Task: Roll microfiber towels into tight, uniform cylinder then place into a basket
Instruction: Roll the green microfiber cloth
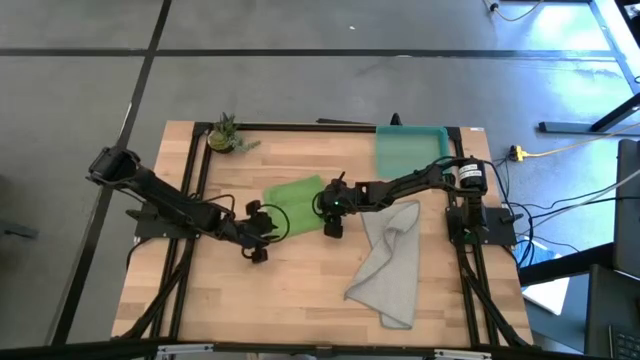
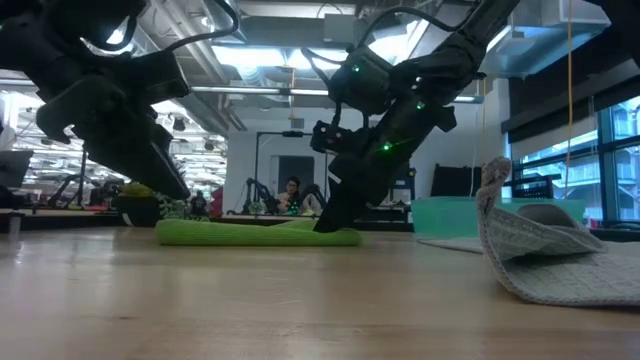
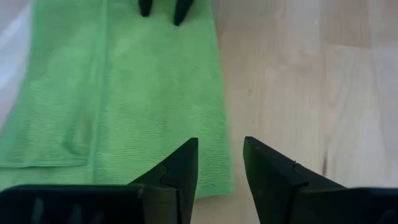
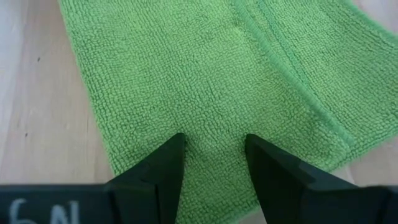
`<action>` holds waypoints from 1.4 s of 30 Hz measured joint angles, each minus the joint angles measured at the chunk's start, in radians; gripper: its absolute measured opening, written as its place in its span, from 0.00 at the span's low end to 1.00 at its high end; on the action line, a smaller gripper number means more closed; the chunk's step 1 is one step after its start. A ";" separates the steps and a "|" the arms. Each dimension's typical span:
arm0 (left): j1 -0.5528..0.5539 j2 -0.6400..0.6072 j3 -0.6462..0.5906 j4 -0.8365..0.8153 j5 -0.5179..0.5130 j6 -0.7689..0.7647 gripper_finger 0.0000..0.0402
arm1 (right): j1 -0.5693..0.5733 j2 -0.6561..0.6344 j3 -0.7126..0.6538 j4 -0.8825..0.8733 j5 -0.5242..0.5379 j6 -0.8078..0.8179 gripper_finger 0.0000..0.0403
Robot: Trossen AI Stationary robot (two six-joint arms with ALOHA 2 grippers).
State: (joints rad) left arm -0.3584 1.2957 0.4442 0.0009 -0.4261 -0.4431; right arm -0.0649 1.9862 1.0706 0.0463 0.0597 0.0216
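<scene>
Both grippers are open at opposite ends of the green towel (image 1: 296,193): left gripper (image 3: 219,168) clear, right gripper (image 4: 213,163) seemingly pressing. Roll evenly, edges aligned.

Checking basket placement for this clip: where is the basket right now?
In the high view the basket sits at the table's far edge on the right arm's side, beyond the grey towel and right of the green towel; no towel shows inside it.

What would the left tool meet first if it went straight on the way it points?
Probably the lime green towel: the left tool hangs open at its near edge, pointing along it. Farther on, the right tool's fingertips rest on the same towel; depth is unclear.
</scene>
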 joint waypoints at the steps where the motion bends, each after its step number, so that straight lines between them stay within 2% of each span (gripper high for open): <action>1: 0.000 0.000 0.000 0.000 0.009 0.000 0.31 | 0.000 0.000 0.000 0.000 0.000 0.000 0.43; 7: 0.000 0.030 0.000 -0.008 0.017 0.025 0.30 | 0.000 0.000 0.000 0.001 0.000 0.000 0.43; 15: 0.000 0.131 0.000 -0.006 0.016 0.084 0.30 | 0.000 0.000 0.000 0.002 0.001 0.000 0.43; 26: -0.002 0.200 0.005 0.008 -0.031 0.055 0.30 | 0.000 0.000 0.000 0.002 0.000 0.000 0.43; 29: -0.002 0.200 0.005 0.008 -0.027 0.034 0.24 | 0.000 0.000 0.000 0.002 0.000 0.000 0.43; 35: -0.001 0.193 0.003 0.007 -0.026 0.032 0.03 | 0.000 0.000 0.000 0.000 0.000 0.000 0.43; 40: 0.005 0.148 0.009 -0.039 -0.033 0.033 0.02 | 0.000 0.019 0.004 0.009 0.000 0.000 0.43; 42: 0.017 0.119 0.029 -0.069 -0.005 0.032 0.01 | 0.000 0.027 0.005 0.010 0.000 0.000 0.43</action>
State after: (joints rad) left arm -0.3416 1.4145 0.4731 -0.0679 -0.4310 -0.4114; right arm -0.0647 2.0134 1.0752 0.0559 0.0597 0.0219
